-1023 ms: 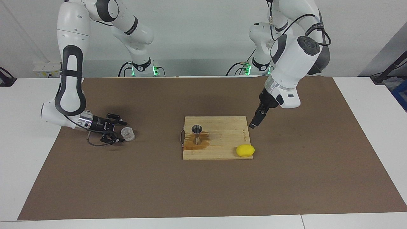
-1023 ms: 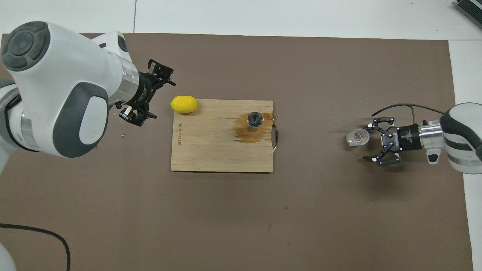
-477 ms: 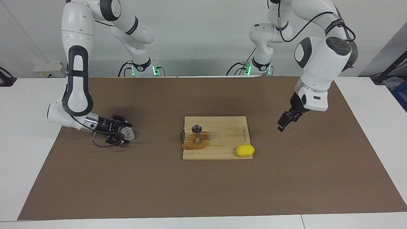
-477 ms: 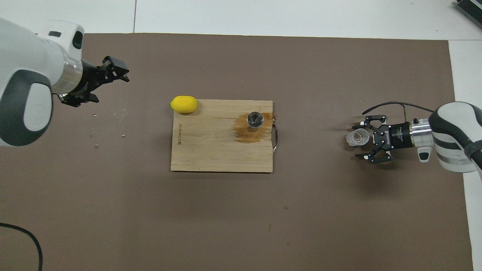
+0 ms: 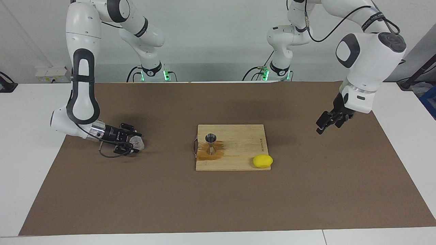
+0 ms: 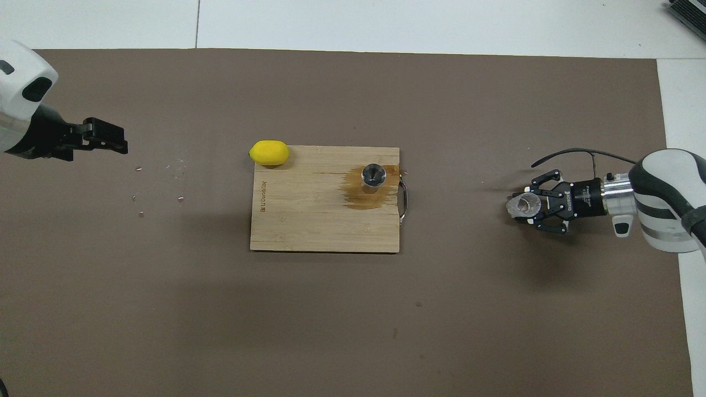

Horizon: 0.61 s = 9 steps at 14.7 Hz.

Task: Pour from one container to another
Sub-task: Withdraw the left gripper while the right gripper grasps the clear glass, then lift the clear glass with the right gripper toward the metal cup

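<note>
Grasping was the step in hand: right end effector (image 5: 135, 143) clamped the clear cup (image 6: 523, 204) on the counter (image 5: 218, 204), well apart from the jigger (image 5: 211, 143). Left end effector (image 5: 321, 127) waited, fingers apart. Next: lift level.

The jigger (image 5: 211, 144) stands on the board (image 5: 238, 160). The lemon (image 5: 262, 161) sits at the board's corner. The cup (image 5: 137, 143) lies toward the right arm's end of the counter (image 5: 218, 204).

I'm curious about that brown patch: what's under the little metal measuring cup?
The steel jigger stands upright on a wooden cutting board, in the middle of a brown wet stain. The wood directly beneath its base is covered.
</note>
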### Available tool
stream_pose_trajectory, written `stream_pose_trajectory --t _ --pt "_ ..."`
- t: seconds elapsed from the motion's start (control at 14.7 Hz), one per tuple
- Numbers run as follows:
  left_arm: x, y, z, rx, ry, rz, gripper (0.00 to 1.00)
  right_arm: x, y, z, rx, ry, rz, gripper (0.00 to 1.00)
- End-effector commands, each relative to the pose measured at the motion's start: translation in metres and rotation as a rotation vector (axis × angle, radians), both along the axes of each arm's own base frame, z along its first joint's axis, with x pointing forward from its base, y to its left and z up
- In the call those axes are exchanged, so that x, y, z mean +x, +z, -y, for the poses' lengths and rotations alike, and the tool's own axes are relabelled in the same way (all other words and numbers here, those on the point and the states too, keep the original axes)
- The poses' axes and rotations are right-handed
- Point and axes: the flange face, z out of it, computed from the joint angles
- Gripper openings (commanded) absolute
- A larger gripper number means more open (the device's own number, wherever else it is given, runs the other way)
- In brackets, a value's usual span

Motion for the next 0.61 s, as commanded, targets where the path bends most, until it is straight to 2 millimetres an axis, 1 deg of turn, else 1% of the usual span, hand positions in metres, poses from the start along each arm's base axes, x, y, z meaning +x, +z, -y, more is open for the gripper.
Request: stream_pose_trajectory --t 0.0,0.07,0.14,0.2,0.27,0.34,0.41,0.55 --pt "-0.038 0.026 0.007 0.031 -0.091 -0.061 1.00 0.006 0.025 -0.004 -0.002 -0.056 0.015 0.00" --pt "-0.046 0.036 0.010 0.033 -0.098 -0.076 1.00 0.010 0.035 -0.019 -0.019 -0.030 0.023 0.00" --pt "-0.052 0.042 0.016 0.036 -0.109 -0.087 1.00 0.014 0.044 -0.029 -0.033 -0.022 0.040 0.00" --pt "-0.055 0.047 0.018 0.044 -0.116 -0.086 1.00 0.016 0.052 -0.035 -0.044 -0.029 0.046 0.00" --pt "-0.057 0.048 0.018 0.063 -0.121 -0.090 1.00 0.019 0.059 -0.048 -0.055 -0.033 0.036 0.00" --pt "-0.061 0.050 0.025 0.079 -0.135 -0.083 1.00 0.022 0.068 -0.058 -0.069 -0.045 0.032 0.00" --pt "-0.062 0.050 0.026 0.081 -0.137 -0.082 1.00 0.025 0.077 -0.073 -0.083 -0.057 0.028 0.00" --pt "-0.061 0.053 0.025 0.081 -0.134 -0.074 1.00 0.035 0.087 -0.102 -0.137 -0.062 0.024 0.00"
